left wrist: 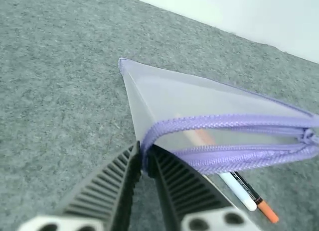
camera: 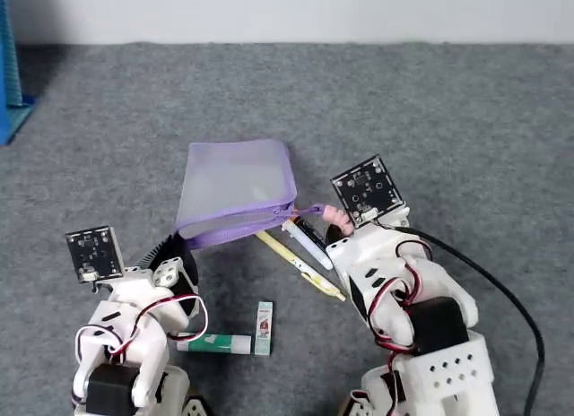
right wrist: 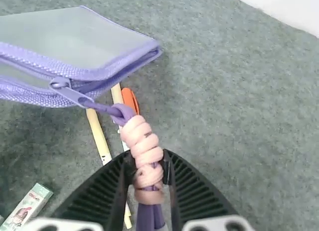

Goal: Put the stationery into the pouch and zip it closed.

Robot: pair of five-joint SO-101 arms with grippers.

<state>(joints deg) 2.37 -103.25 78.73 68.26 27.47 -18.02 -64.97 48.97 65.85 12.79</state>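
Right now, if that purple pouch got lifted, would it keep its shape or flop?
Probably flop: the purple pouch looks thin and translucent, and its zipper edge bows between the left gripper and the right gripper, which holds the pink zipper pull. Likely light: two small pinches hold its mouth up.

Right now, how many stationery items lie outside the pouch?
4: a white marker and a yellow pen by the pouch mouth, a glue stick and a small white box farther off. More may hide under the pouch.
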